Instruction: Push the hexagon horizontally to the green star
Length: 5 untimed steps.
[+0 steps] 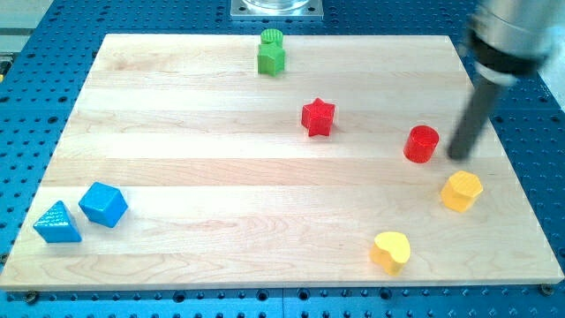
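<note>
No writing is legible. My tip (458, 156), a bare rod with no jaws, stands just right of the red cylinder (422, 144). The yellow hexagon (462, 191) lies just below it, well apart from the green star (272, 53) at the view's top.

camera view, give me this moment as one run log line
tip: right of red cylinder, above yellow hexagon, touching neither | green star: top edge, near the middle | hexagon: not yet level with star
</note>
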Each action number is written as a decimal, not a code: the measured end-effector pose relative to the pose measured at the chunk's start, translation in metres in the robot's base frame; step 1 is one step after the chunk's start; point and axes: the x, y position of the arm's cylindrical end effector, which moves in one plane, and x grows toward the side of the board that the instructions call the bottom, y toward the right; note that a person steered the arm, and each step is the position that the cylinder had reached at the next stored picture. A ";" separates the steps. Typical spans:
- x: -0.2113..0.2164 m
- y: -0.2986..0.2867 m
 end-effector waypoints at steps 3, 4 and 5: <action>0.009 -0.238; -0.045 -0.351; 0.006 -0.380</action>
